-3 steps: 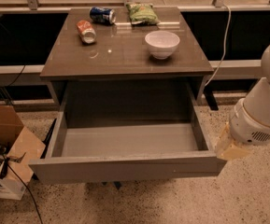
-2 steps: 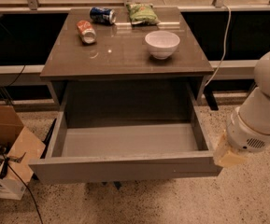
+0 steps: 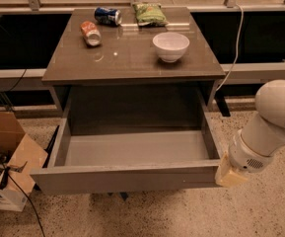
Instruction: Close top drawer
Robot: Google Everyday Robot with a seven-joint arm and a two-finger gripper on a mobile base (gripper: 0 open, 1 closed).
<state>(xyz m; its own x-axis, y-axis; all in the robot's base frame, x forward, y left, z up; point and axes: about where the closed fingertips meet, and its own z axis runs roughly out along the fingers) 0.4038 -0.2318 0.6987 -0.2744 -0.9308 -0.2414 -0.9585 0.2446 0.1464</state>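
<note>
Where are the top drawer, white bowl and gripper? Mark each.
top drawer [image 3: 124,177]: camera view, front panel.
white bowl [image 3: 170,44]: camera view, inner wall.
gripper [image 3: 230,174]: camera view, beige tip at the drawer's right front corner.

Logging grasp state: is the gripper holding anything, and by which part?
Cannot be told; the gripper is at the right end of the top drawer front.

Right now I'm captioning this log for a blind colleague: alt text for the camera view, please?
The grey top drawer stands pulled far out and empty, with the robot's tool at its front right corner. On the cabinet top lie a red can, a blue can, a green snack bag and a white bowl.
</note>
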